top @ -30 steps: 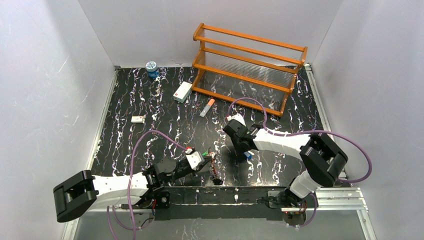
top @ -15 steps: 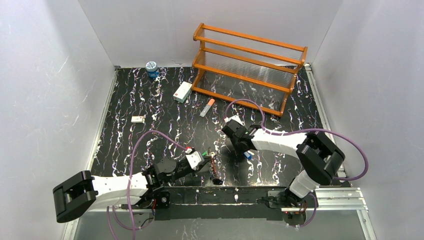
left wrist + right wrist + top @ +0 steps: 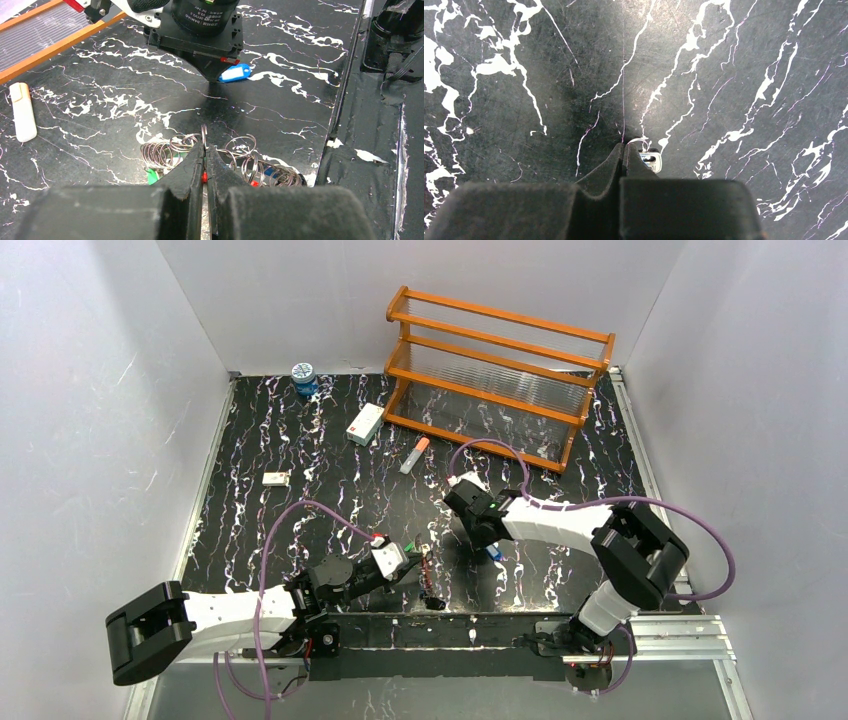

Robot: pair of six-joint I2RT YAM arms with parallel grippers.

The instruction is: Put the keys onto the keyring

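A: Look at your right gripper (image 3: 487, 542) first. A second ago its jaws stood apart; now they are pressed together, and the arm has slid a touch to the left.

B: In your right wrist view, a thin wire loop (image 3: 640, 142) sits at the very tip of the closed jaws. You cannot tell whether it is pinched. The blue key (image 3: 494, 553) lies flat on the table, touching that gripper, where it lay before.

A: Your left gripper (image 3: 205, 150) has not moved. It is clamped on the keyring (image 3: 204, 131), whose wire stands up between the closed jaws. The keys (image 3: 250, 165) already on it bunch on coiled rings at either side of the jaws, held above the marble – green head to the left, blue to the right.

B: You are working on a black table (image 3: 300, 500) veined in white, with plain white walls (image 3: 100, 390) on three sides.

A: The orange rack (image 3: 495, 370) stands along the far edge, well apart from both grippers. The white box (image 3: 365, 423) and the orange-and-white tube (image 3: 414, 454) lie near its foot, and the blue-lidded jar (image 3: 303, 375) stands by the back wall.

B: Your two grippers are near each other, towards the front. The left one is just beyond the black strip (image 3: 470, 625) at the near edge, and the metal rail (image 3: 665, 635) runs along the right end of that edge. The purple cables (image 3: 300, 510) arc above each arm.
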